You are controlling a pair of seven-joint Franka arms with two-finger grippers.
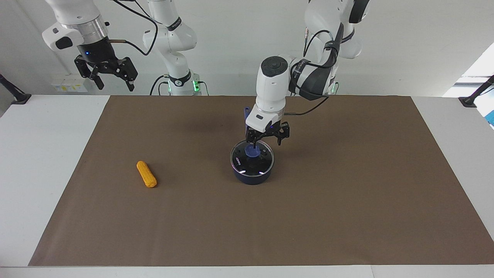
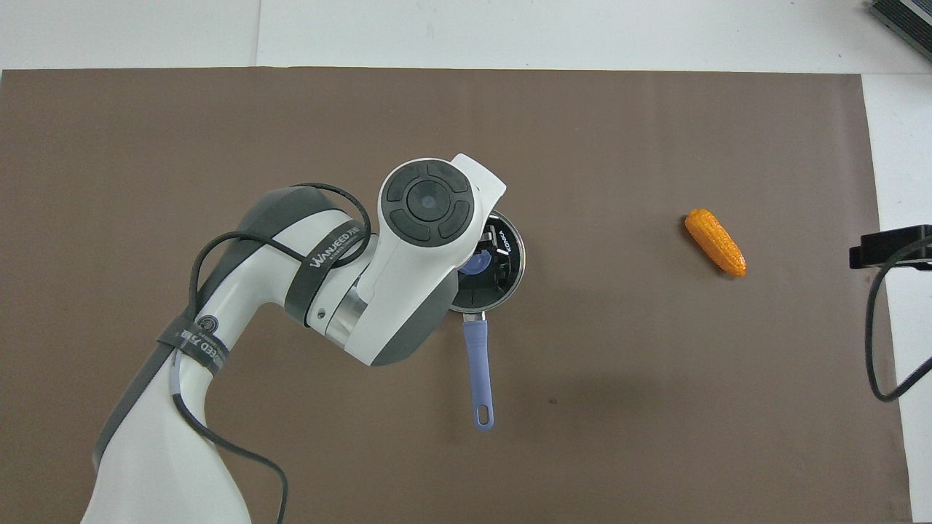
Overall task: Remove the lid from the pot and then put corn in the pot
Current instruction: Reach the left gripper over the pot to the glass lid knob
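Left jaws (image 1: 265,141) over lidded pot (image 1: 252,175) (brown mat (image 1: 347,200), white wall (image 1: 405,42))

We see left gripper (image 1: 266,139) crowding lid (image 1: 252,155) on pot (image 1: 252,175); mat (image 1: 347,200) around corn (image 1: 146,174) wide open.

White glossy arms, grey joints, black cables, black jaws, "WANJEED" straps

Bright, even light from above; soft shadows on the brown mat (image 1: 347,193); both views sharp.
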